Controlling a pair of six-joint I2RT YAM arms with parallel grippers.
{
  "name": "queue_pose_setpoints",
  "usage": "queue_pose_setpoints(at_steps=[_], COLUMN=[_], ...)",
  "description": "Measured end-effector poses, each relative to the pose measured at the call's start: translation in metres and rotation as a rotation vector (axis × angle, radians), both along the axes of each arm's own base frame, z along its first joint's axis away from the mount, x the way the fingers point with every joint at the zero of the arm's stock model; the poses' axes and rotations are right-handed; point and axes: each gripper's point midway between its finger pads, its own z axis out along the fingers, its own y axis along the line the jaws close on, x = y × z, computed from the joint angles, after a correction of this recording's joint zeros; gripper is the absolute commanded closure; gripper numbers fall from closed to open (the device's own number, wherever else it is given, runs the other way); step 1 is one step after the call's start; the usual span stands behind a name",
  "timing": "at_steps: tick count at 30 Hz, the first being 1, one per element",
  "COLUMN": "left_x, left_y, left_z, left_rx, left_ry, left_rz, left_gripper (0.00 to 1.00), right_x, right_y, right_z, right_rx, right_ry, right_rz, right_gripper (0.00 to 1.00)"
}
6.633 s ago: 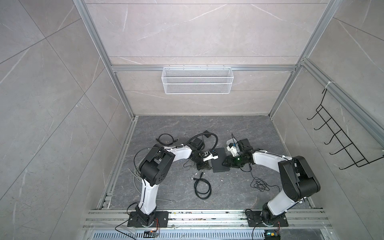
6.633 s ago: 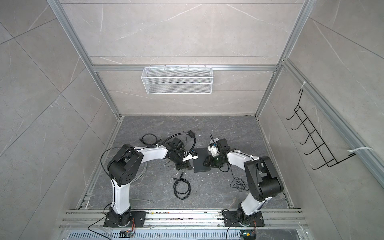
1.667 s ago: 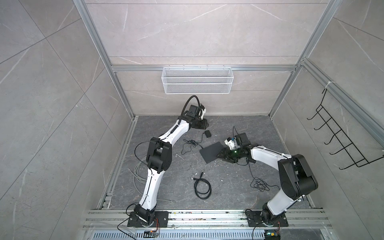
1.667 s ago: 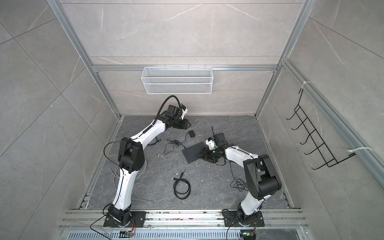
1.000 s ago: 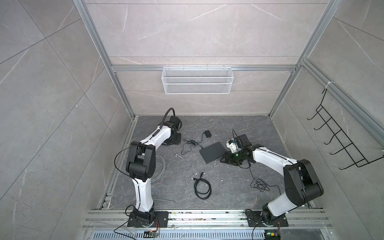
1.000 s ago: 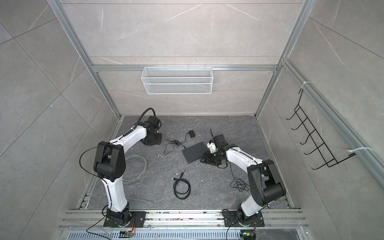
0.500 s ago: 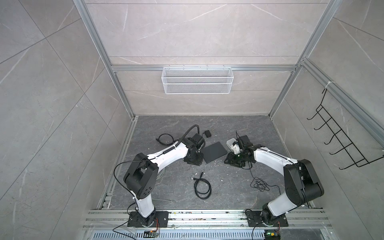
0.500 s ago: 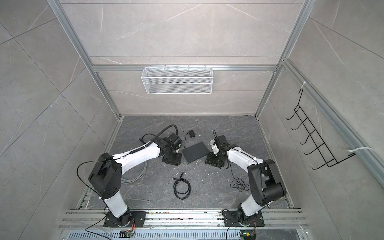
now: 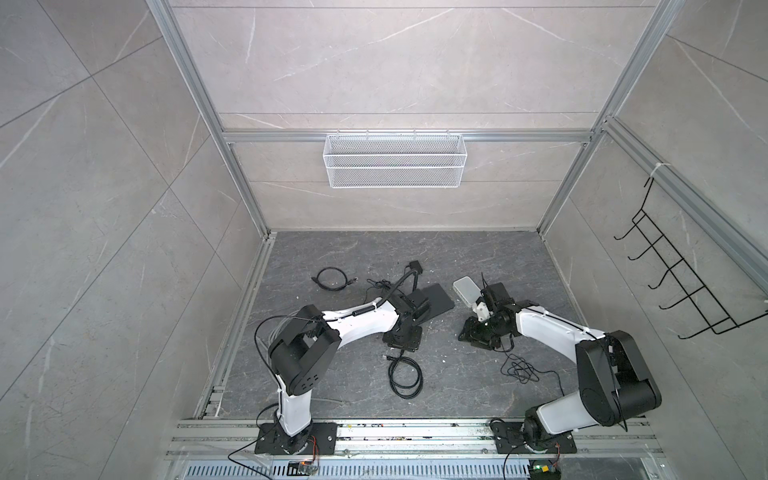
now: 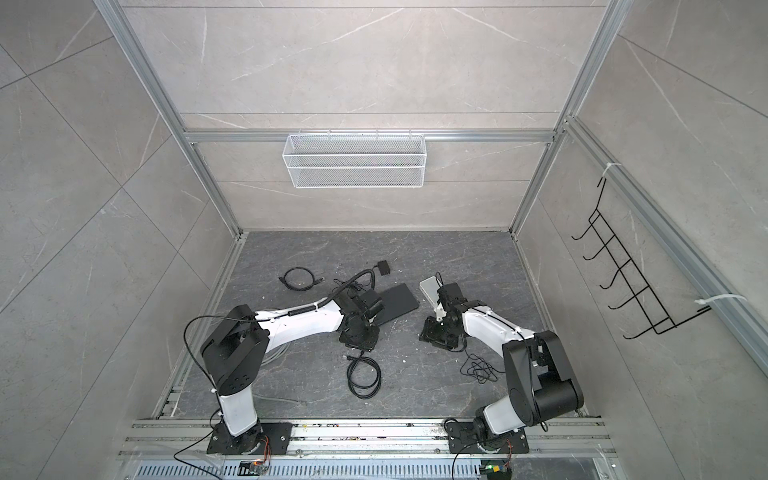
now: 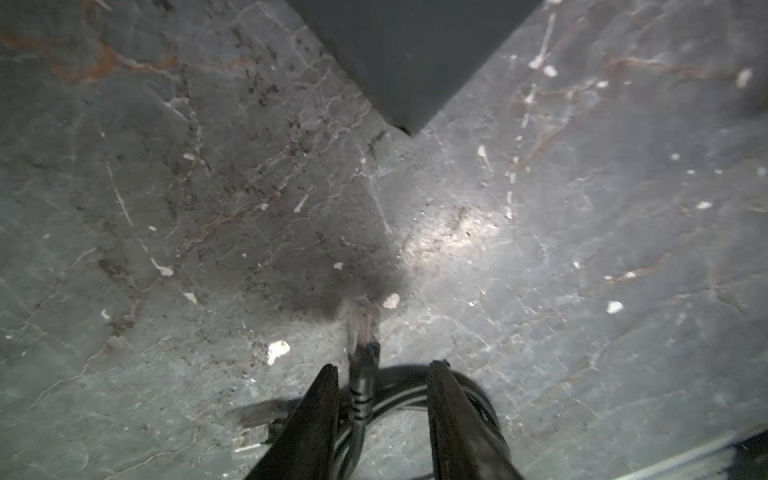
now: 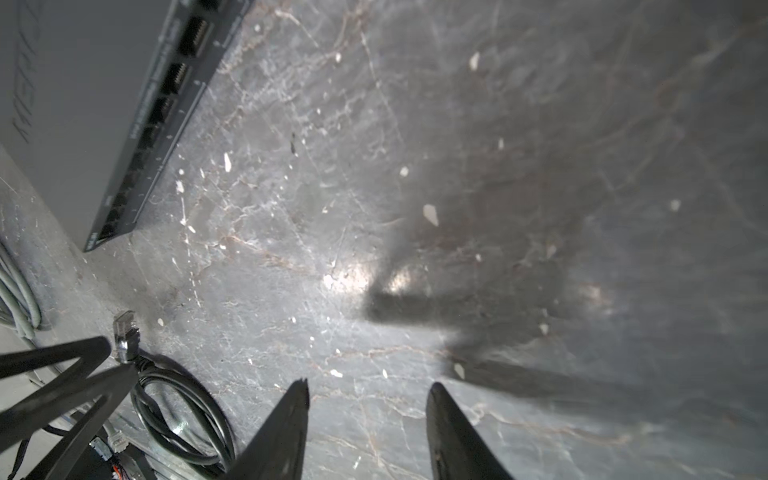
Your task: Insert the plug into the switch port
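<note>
The plug, a clear connector on a black boot, lies on the floor at the end of a coiled black cable. My left gripper is open around it; the boot lies close to one finger and well apart from the other. In both top views this gripper hangs low just in front of the flat black switch. The right wrist view shows the switch's port row and the plug. My right gripper is open over bare floor, to the right of the switch.
A white box lies behind my right gripper. A second black cable and a black adapter lie at the back. Thin tangled wire trails by the right arm. Grey cables lie by the left arm.
My left arm has swung from the back left corner to the middle and down over the coiled cable's plug. My right gripper has drawn back a little from the switch.
</note>
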Motion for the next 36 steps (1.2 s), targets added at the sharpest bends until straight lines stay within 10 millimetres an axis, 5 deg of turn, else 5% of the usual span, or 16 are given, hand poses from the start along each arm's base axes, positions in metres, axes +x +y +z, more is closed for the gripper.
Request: queue_pose_setpoints(at_steps=[5,14,26,36], left_x=[0.005,0.019,0.055,0.071], left_y=[0.002,-0.006,-0.032,-0.036], left_z=[-0.016,-0.007,0.054,0.077], left_rx=[0.051,0.049,-0.236,-0.353], left_ry=[-0.001,-0.048,-0.086,-0.049], left_rz=[0.011,0.016,0.059,0.149], left_gripper=[0.76,0.96,0.96,0.93], right_x=[0.0,-0.002,-0.01,-0.016], right_y=[0.001,0.009,0.084,0.106], right_z=[0.003,0.015,0.101,0.111], right_rx=[0.01,0.064,0.378,0.384], right_ry=[-0.006,-0.058,-0.426,-0.543], right_rz=[-0.001,0.051,0.344,0.403], right_gripper=[0.53,0.54,0.54,0.51])
